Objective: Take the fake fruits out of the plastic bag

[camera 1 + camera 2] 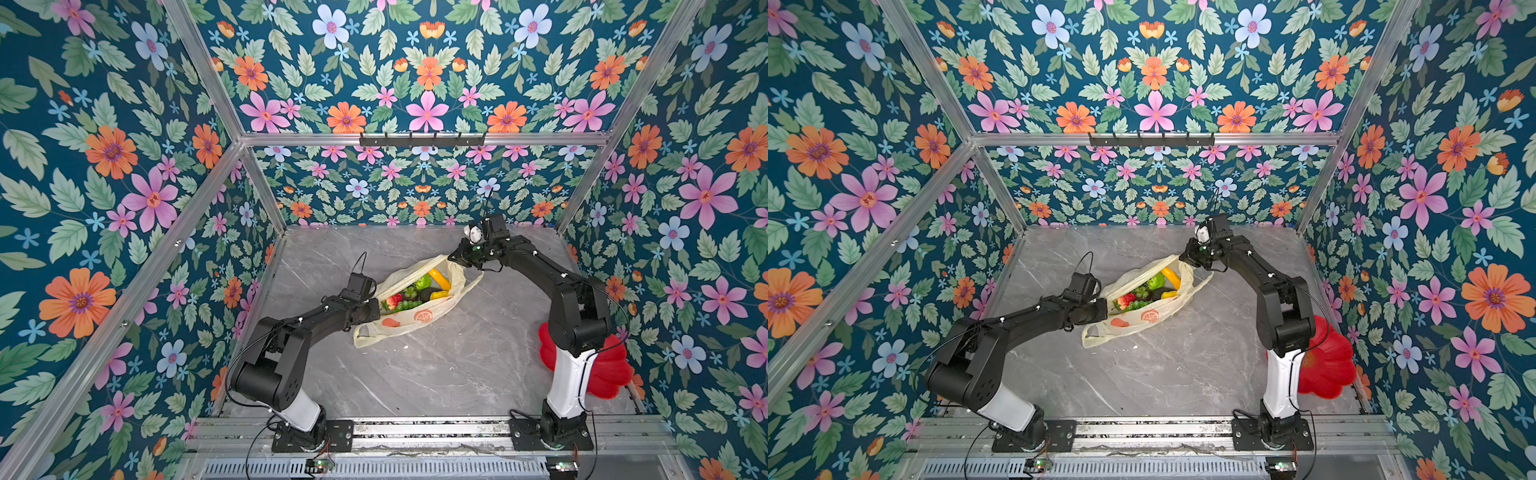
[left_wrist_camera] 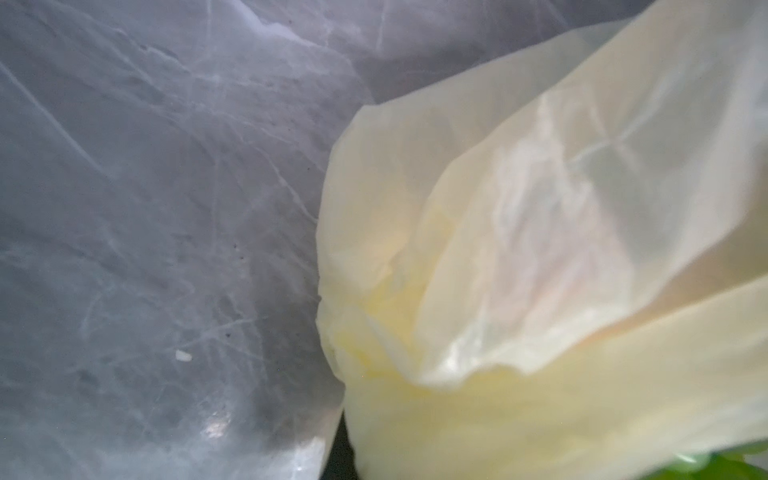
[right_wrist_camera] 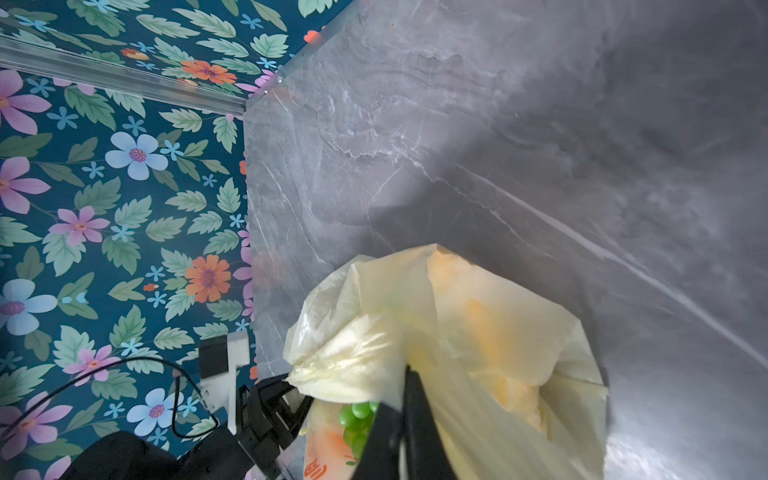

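Plate, red, sat at lower right in both top views, at the table edge, half hidden behind the right arm. Flowered walls closed in the left, back and right sides. The bag lay mid-table, running diagonally from lower left to upper right, well apart from every table edge and from the plate.

Left gripper was closed, pinching the bag rim at its lower-left end. Right gripper was closed too, pinching the rim at the upper-right end. The mouth gaped between them. Fruits were all inside the bag: strawberry and grapes near the left gripper, banana toward the right one.

In the right wrist view, bag film draped over that gripper's fingers and covered most of the fruit. In the left wrist view the bag filled the right half, blurred.

We saw bare table below the bag, centre frame, and more at upper left behind it.
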